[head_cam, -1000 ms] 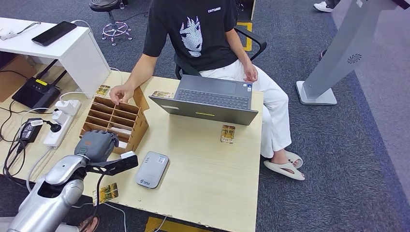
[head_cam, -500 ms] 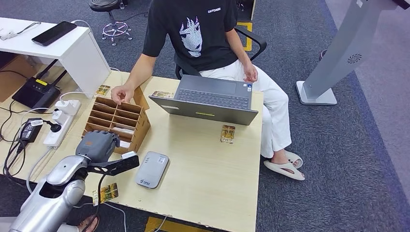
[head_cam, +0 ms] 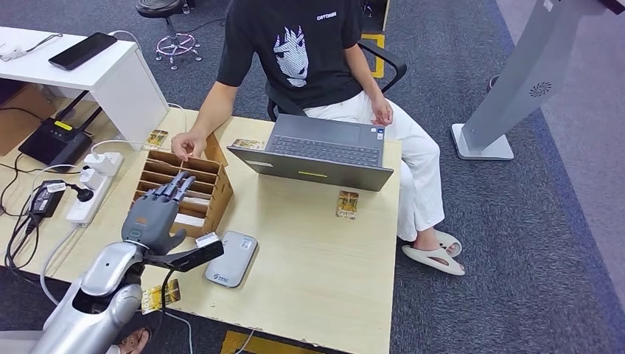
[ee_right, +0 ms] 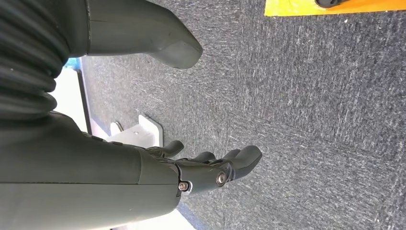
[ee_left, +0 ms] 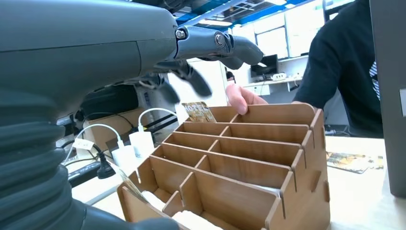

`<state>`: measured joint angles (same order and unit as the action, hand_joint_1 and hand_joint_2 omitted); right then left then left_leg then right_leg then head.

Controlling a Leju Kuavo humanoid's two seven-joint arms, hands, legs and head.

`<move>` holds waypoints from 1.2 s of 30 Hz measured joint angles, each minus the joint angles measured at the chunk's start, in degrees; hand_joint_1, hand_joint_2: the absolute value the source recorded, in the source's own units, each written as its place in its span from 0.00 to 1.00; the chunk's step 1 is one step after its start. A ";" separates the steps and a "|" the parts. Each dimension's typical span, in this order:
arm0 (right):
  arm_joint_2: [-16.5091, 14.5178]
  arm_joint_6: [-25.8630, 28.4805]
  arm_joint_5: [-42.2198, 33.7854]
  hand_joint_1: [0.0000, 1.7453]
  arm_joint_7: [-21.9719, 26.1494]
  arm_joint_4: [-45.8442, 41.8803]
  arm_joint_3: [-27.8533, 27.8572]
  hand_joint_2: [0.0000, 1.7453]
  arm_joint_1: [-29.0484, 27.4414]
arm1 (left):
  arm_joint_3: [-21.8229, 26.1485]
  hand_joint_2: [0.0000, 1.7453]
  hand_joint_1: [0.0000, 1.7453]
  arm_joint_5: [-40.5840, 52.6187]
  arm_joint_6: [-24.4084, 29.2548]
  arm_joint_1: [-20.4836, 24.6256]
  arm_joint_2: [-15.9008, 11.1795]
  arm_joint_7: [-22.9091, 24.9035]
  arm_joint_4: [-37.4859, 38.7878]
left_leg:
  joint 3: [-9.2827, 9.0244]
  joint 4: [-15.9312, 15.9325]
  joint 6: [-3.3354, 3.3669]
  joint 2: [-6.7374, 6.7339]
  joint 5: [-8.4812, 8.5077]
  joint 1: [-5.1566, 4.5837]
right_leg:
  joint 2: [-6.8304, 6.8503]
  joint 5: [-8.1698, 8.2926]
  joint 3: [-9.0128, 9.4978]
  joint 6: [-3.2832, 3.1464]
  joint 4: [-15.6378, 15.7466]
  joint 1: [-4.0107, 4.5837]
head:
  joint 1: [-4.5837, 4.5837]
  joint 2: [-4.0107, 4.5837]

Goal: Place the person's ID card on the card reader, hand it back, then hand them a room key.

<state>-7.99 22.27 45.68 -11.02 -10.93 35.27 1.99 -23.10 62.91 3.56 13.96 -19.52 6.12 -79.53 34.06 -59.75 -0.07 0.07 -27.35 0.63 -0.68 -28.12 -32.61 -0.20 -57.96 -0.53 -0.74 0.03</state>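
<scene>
While the left hand's fingers now spread over the wooden organizer at left-centre, where earlier they curled, you see the left hand empty. Card reader lies just right. Right hand hangs loosely open above carpet.

Tabletop: pale wood-grain laminate, smooth, matt. Card organiser: thin brown plywood or fibreboard, raw matt faces, darker cut edges (seen close in the left wrist view). Card reader: grey plastic, smooth, slight sheen. Laptop: dark grey casing, matt. Left hand: dark grey moulded plastic with a satin finish; ribbed rubbery cover behind it. Left arm: silver, glossy, metallic-looking. Right hand: same dark satin plastic, small bright metal screws. Carpet: grey, coarse short pile. Cards on the tabletop: glossy printed faces.
</scene>
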 joint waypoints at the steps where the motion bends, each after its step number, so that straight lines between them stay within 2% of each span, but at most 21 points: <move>1: -0.02 0.00 0.06 0.00 0.03 0.00 0.08 1.00 0.00 | 0.22 0.50 0.00 0.19 0.04 -0.18 0.25 0.03 -0.31 | 0.00 0.00 0.00 0.00 0.00 0.00 | 0.00 0.00 0.00 0.00 0.00 0.00 | 0.00 0.01; 3: -0.04 0.00 0.19 0.00 0.05 0.00 0.33 1.00 0.00 | 0.69 0.00 0.00 0.48 0.05 -0.41 0.72 0.04 -0.72 | 0.00 0.00 0.00 0.01 0.00 0.00 | 0.01 0.00 0.00 0.00 0.00 0.00 | 0.00 0.01; 8: -0.05 0.00 0.54 0.00 0.03 0.00 0.93 1.00 0.00 | 1.46 0.00 0.00 0.73 0.07 -0.68 1.57 -0.01 -1.30 | 0.00 0.00 0.00 0.01 0.00 0.00 | 0.01 0.00 0.00 0.00 0.00 0.00 | 0.00 0.00; 12: -0.07 0.00 0.75 0.00 0.03 0.00 1.31 1.00 -0.01 | 1.91 1.00 0.00 1.49 -0.16 -0.84 1.50 -0.17 -1.98 | 0.01 0.00 0.00 0.01 0.00 0.00 | 0.01 0.00 0.01 0.00 0.00 0.00 | 0.00 0.00; 21: -0.07 0.00 1.21 0.00 0.02 0.00 2.02 1.00 -0.05 | 4.54 1.00 0.00 3.63 -1.44 -1.22 -1.18 1.43 -2.83 | 0.00 0.01 0.00 0.01 0.00 0.01 | 0.01 0.00 0.00 0.00 0.00 0.00 | 0.00 0.00; 29: -0.08 0.00 1.94 0.00 -0.13 0.00 2.63 1.00 -0.05 | 7.07 1.00 0.00 6.74 -0.89 -1.17 -1.44 3.85 -2.87 | 0.01 0.00 0.00 0.01 0.01 0.00 | 0.01 0.00 0.01 0.00 0.00 0.00 | -0.01 0.01; 36: -0.09 0.00 2.20 0.00 -0.21 0.00 2.74 1.00 -0.04 | 8.83 1.00 0.00 7.02 -0.63 -1.17 -1.46 4.03 -2.87 | 0.01 0.00 0.00 0.01 0.00 0.00 | 0.01 0.00 0.00 0.00 0.00 0.00 | 0.00 0.00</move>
<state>-8.09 22.27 47.88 -11.23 -10.93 38.01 1.96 -14.27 69.92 2.93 12.80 -20.98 10.15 -82.40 34.07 -59.75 -0.07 0.08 -27.34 0.63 -0.67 -28.12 -32.60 -0.20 -57.96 -0.53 -0.74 0.03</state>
